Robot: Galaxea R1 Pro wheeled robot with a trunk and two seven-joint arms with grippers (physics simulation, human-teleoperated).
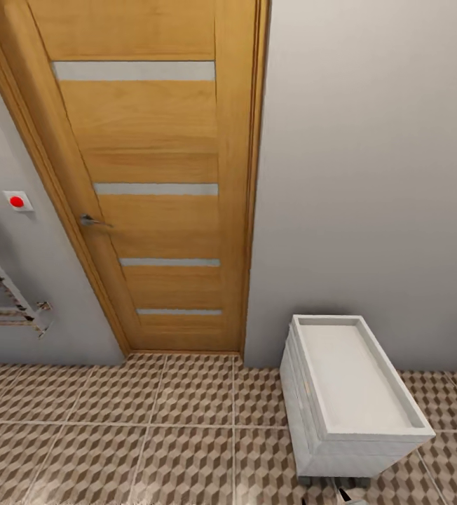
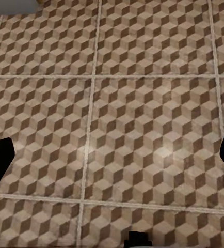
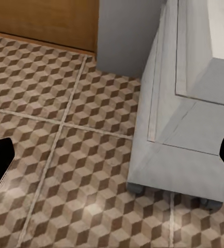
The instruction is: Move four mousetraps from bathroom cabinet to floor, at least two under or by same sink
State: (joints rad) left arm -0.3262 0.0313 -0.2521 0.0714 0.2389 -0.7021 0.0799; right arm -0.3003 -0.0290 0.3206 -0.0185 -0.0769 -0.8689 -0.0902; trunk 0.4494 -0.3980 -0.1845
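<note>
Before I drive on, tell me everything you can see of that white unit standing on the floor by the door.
The white unit is a low, boxy piece that looks like painted wood or plastic. Its top is a shallow rectangular tray with a raised rim and nothing in it. Horizontal seams on the side facing the door suggest drawers; no handles show. It stands upright on small dark feet on the cube-patterned tiled floor, its far end close against the grey wall, just right of the wooden door frame.
</note>
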